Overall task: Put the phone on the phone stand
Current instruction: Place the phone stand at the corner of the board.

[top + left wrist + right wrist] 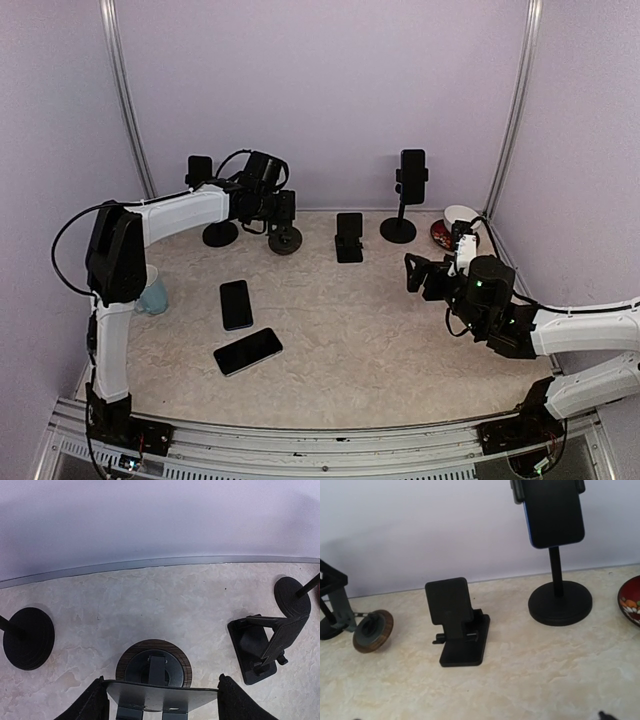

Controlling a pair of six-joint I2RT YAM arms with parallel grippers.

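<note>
Left gripper: fingers spread wide, one at each end of the support plate of the wood-rimmed stand. They look to be pressing on it, so I read the jaws as clenched on the plate. The right wrist view shows this stand's disc base tipped off flat. That fits a stand held in order to seat or square it, likely to ready it for a phone. The pad contact runs off the frame's lower edge, so this is not certain.

Right gripper: hovers over the right side of the table, aimed at the back row. Its own view shows only a fingertip speck or two along the bottom edge, far apart. Jaws released, carrying nothing.

Phones to place: farther phone and nearer phone lie flat, left of centre. They are well apart from both grippers and from every stand. Neither is touched.

Outward:
- Folding stand is empty. It sits between the wood-rimmed stand and the tall pole stand.
- The tall pole stand's clamp carries a mounted phone.
- Second pole stand is behind the left arm. Can't tell whether its top piece is a phone or a bare clamp.
- Patterned bowl is at back right, partly behind the right arm.
- Pale mug is half hidden by the left arm.
</note>
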